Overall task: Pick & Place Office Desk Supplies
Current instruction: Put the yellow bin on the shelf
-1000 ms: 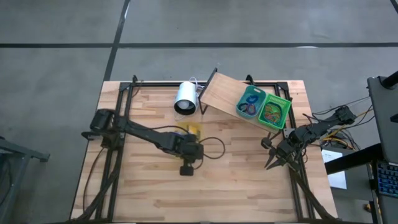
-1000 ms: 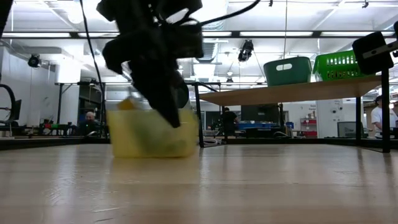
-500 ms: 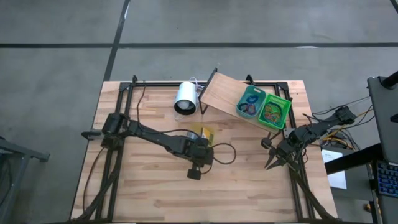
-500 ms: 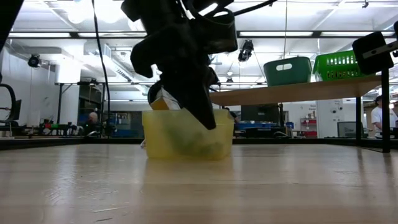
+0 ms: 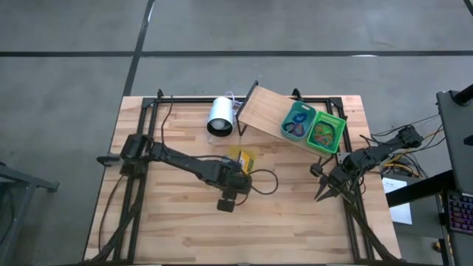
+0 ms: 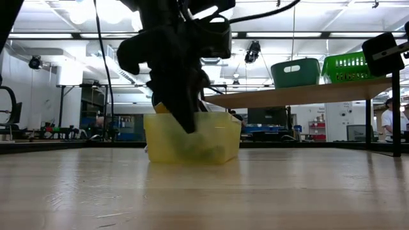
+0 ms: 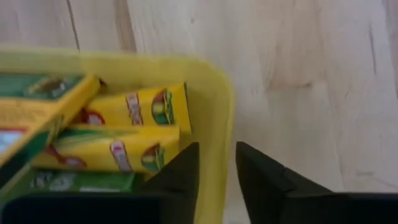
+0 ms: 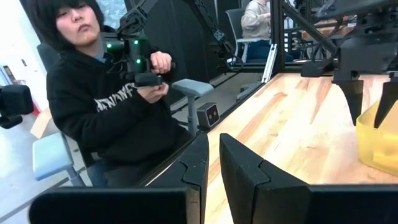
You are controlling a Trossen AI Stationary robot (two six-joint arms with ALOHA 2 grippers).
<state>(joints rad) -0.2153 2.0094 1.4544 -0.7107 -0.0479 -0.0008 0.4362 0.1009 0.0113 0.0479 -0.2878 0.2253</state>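
Landmark: the slanted wooden board at the table's far edge; every place below is given from it.

Yellow bin: on the table just in front of the board's left end. It held roughly this spot half a second ago; a second ago it lay further to the left, away from the board.

Bin contents: yellow boxes lie packed side by side against the near wall, seen in the left wrist view, with a green packet beside them.

Left gripper: in front of the board's left end, over the bin's near side. Its fingers straddle the yellow rim, one inside, one outside, with slight gaps to the wall. A second ago they were pressed together; now they are parted and the rim sits loose between them.

Low view: the left gripper hangs in front of the yellow bin, which rests flat on the table.

Right gripper: in front of the board's right end, near the table's right edge, unmoved across the second; its fingers stand narrowly apart, holding nothing.

Green trays: two on the board's right end, holding coloured rubber-band loops, unchanged.

White cylinder: just left of the board, unchanged.

Beyond the table: a seated person in a dark hooded top holds a controller.
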